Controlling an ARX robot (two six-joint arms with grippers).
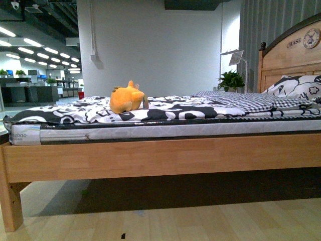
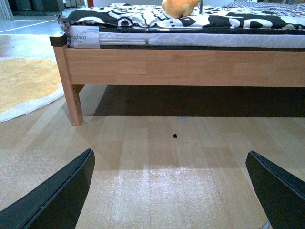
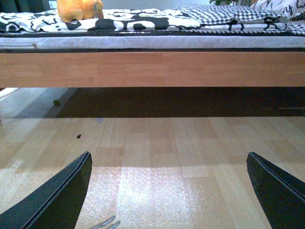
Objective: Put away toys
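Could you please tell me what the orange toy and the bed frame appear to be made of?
The plush toy looks like soft, fuzzy orange-yellow fabric, its outline rounded and squashy. The bed frame appears light wood, smooth-finished; grain and joints show.

The plush toy (image 2: 178,7) is edge-cropped (both wrist views).

The wooden headboard (image 1: 288,55) at the far right carries the word "CHASE" in dark capitals, beside a round badge (image 1: 311,38) whose lettering is too small to read. On the mattress (image 1: 150,131), a white label (image 1: 25,135) at the left end shows letters ending in "gbao"; its smaller print is illegible.
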